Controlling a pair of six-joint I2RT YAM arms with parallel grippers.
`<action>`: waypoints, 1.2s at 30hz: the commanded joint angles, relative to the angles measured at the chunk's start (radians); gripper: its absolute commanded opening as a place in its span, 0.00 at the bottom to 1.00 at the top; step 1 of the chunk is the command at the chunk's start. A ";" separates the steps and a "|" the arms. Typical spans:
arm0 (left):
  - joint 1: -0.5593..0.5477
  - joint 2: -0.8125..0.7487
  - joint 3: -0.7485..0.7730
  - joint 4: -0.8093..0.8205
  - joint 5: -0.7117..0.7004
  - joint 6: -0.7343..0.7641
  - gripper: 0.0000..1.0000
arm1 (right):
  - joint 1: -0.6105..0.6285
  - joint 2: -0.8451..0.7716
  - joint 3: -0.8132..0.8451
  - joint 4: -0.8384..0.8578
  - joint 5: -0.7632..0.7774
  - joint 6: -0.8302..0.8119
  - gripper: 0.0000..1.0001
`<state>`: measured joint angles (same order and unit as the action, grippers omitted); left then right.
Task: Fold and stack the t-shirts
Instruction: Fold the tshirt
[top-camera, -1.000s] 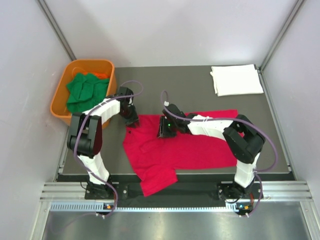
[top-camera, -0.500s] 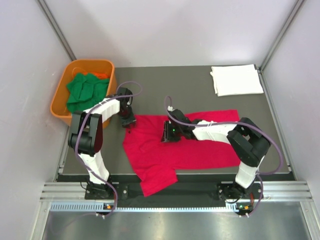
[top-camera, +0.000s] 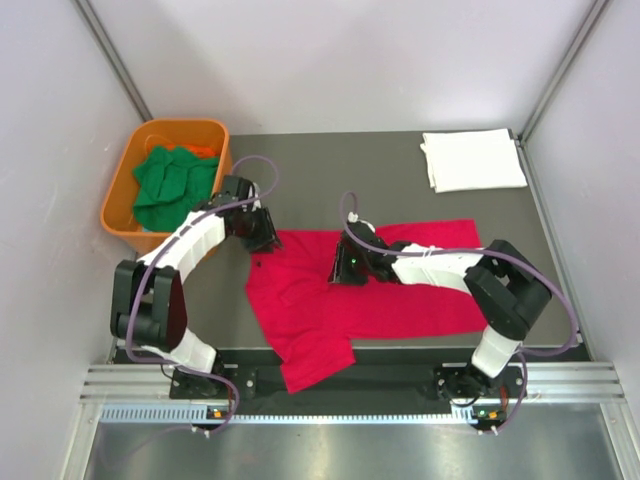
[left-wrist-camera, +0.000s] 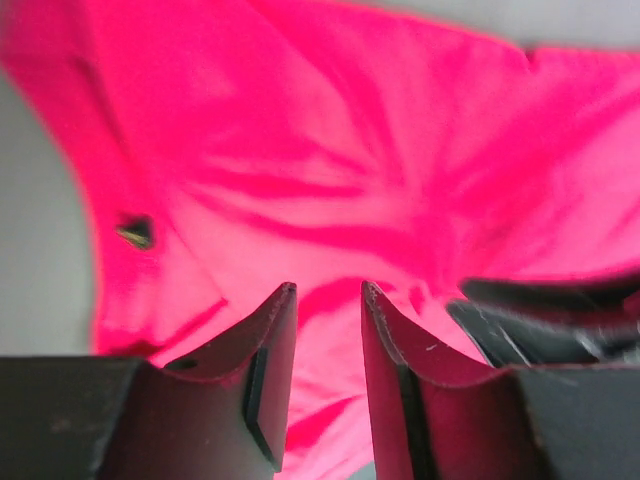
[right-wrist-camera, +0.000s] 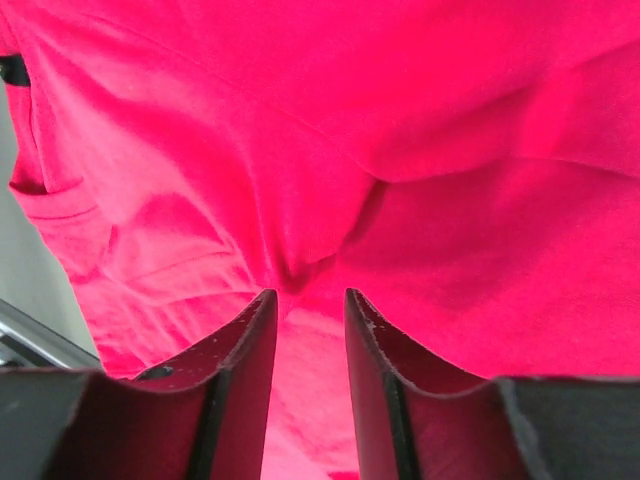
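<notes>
A bright red t-shirt (top-camera: 400, 300) lies spread and rumpled on the dark table, one sleeve hanging over the near edge. My left gripper (top-camera: 264, 233) hovers at its far left corner. In the left wrist view the gripper (left-wrist-camera: 329, 290) is open, and only red cloth (left-wrist-camera: 300, 150) shows past the gap. My right gripper (top-camera: 341, 268) is over the shirt's upper middle. It (right-wrist-camera: 306, 296) is open just behind a raised crease in the shirt (right-wrist-camera: 450, 200). A folded white t-shirt (top-camera: 473, 160) lies at the far right. Green t-shirts (top-camera: 170, 182) fill the tub.
The orange plastic tub (top-camera: 118, 208) stands at the table's far left corner, close behind my left arm. Grey walls close in both sides. A metal rail (top-camera: 350, 385) runs along the near edge under the hanging sleeve.
My left arm's elbow swung out to the left and its gripper rose over the shirt's corner, jaws a little wider. My right gripper slid slightly nearer and to the right.
</notes>
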<state>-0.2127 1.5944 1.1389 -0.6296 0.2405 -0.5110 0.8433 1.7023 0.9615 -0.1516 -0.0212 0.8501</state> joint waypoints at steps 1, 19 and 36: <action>-0.007 -0.051 -0.126 0.108 0.187 -0.044 0.37 | 0.005 0.026 -0.020 0.120 -0.016 0.075 0.35; -0.005 0.093 -0.212 0.145 0.042 -0.066 0.36 | 0.002 0.033 0.011 0.299 -0.035 0.092 0.37; -0.005 0.113 -0.223 0.153 0.008 -0.070 0.36 | -0.001 -0.007 0.036 0.225 -0.022 0.017 0.21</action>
<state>-0.2169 1.6783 0.9401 -0.5243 0.3073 -0.5823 0.8417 1.7336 0.9501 0.1215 -0.0795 0.9016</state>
